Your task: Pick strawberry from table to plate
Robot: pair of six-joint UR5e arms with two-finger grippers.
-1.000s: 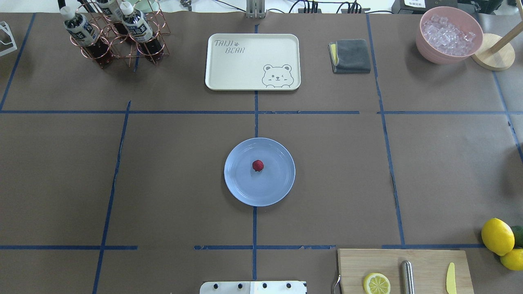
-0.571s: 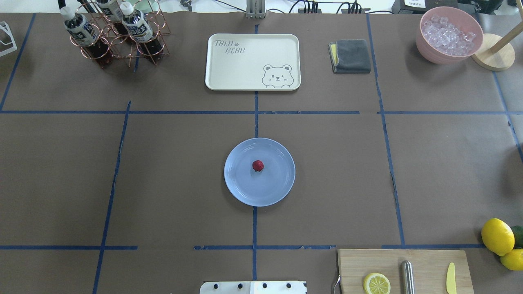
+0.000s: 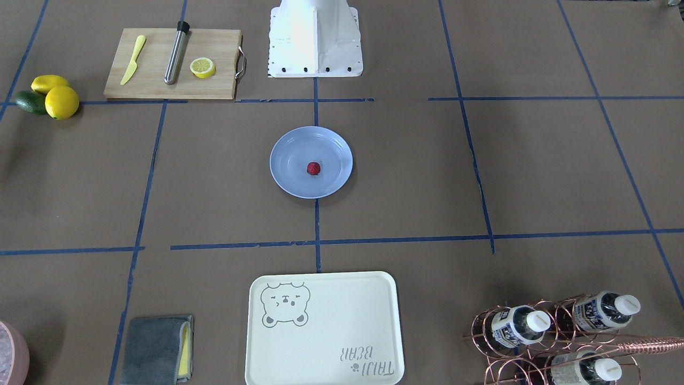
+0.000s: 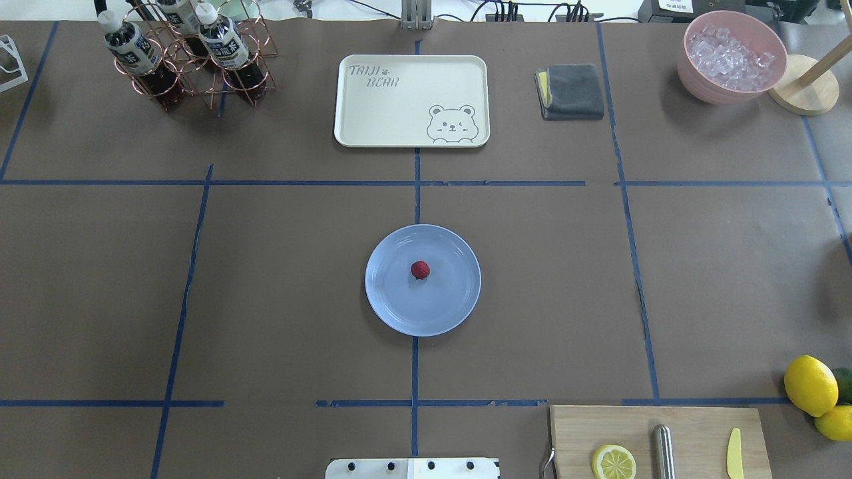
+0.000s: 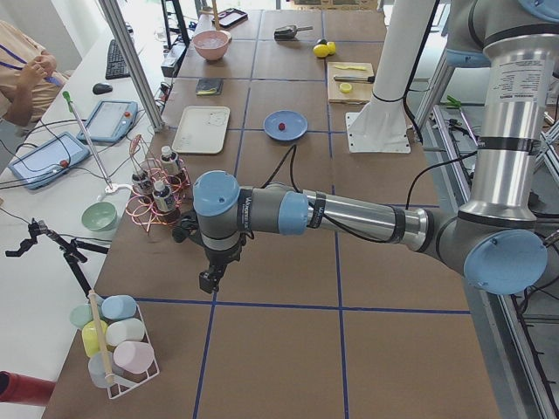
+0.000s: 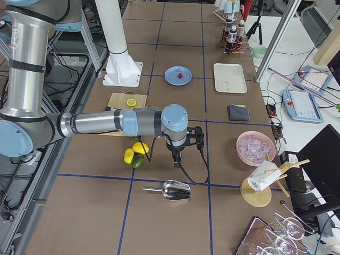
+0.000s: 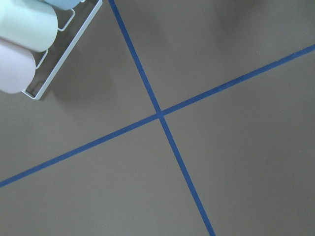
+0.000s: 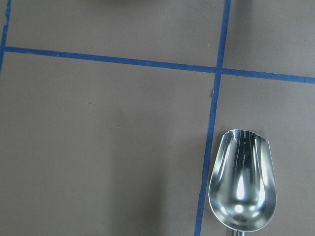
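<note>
- Overhead exterior, left: mostly bare table [image 4: 279, 299], with a bottle rack at the back. The left gripper [image 5: 208, 282] shows only in the exterior left view, and it is empty, though whether it is open or closed cannot be told.
- Centre: the strawberry [image 4: 420, 269] rests mid-plate [image 4: 383, 303] with nothing touching it, so placement looks done.
- Right: the right gripper [image 6: 177, 166] hangs near a metal scoop [image 8: 242, 187], likewise empty, its opening likewise unreadable. Any retreat should run well apart from the plate.

Overhead view checked against earlier pictures: I spot no change. Strawberry [image 4: 420, 269] at same spot near middle of plate [image 4: 399, 313], no roll, no shift. Plate at same place on tabletop [image 4: 266, 299]. Side and wrist views have nothing earlier to compare; can't judge there.
</note>
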